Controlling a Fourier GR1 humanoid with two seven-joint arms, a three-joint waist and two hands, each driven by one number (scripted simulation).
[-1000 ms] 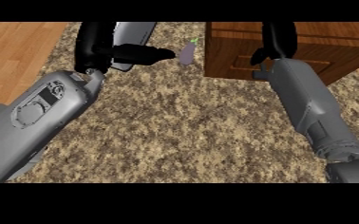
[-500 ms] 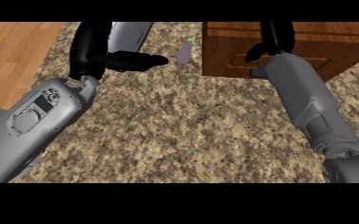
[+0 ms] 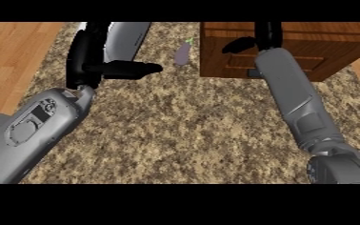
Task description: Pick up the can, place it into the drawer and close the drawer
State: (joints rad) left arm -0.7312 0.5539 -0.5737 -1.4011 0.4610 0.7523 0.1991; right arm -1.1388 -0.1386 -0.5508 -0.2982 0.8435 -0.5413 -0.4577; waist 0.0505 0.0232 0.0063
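Left hand [image 3: 105,62] holds nothing; a grey can [image 3: 126,40] stays on the counter behind it. Wooden drawer unit [image 3: 281,50] sits well to the hand's right, past a small eggplant [image 3: 183,53]. Right hand [image 3: 249,42] is at the drawer; finger state can't tell. Left hand drifts slightly leftward.

The right hand [image 3: 265,34] is cut off by the view's top edge, fingers hidden. The can [image 3: 123,40] is partly hidden behind the left hand [image 3: 91,62].
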